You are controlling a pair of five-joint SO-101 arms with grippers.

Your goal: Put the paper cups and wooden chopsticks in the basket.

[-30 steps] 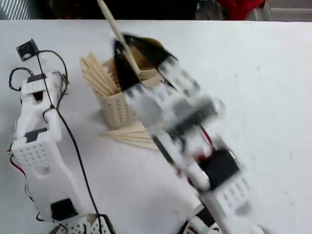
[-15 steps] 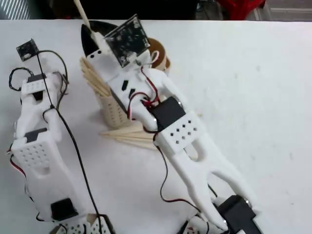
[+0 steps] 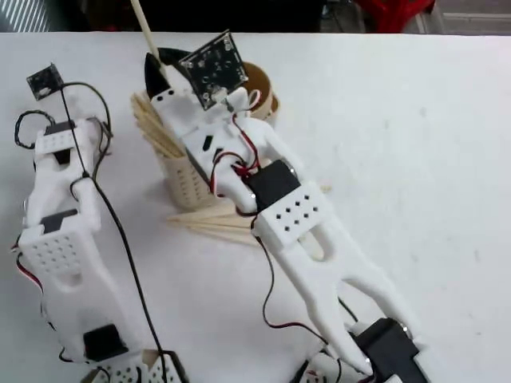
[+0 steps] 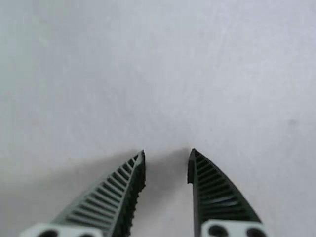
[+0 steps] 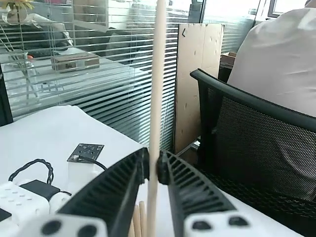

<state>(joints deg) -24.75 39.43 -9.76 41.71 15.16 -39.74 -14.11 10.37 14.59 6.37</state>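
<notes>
My right gripper [image 3: 162,70] is shut on a wooden chopstick [image 3: 146,30] and holds it above the white basket [image 3: 188,182]. In the right wrist view the chopstick [image 5: 156,94] stands upright between the dark fingers [image 5: 123,182]. Several chopsticks [image 3: 156,126] stick out of the basket, and a brown paper cup [image 3: 259,89] sits in it behind the arm. More chopsticks [image 3: 209,222] lie flat on the table beside the basket. My left gripper [image 4: 166,159] is open just above the bare white tabletop, and the left arm [image 3: 64,215] rests at the table's left side.
A small black circuit board [image 3: 44,80] with a black cable [image 3: 120,231] is mounted on the left arm's wrist. The right arm's body [image 3: 311,255] stretches across the table's middle. Beyond the far edge are a mesh office chair [image 5: 247,133] and window blinds [image 5: 98,64].
The right arm swung left over the basket with the chopstick, then shifted slightly back right. The left arm has kept still.
</notes>
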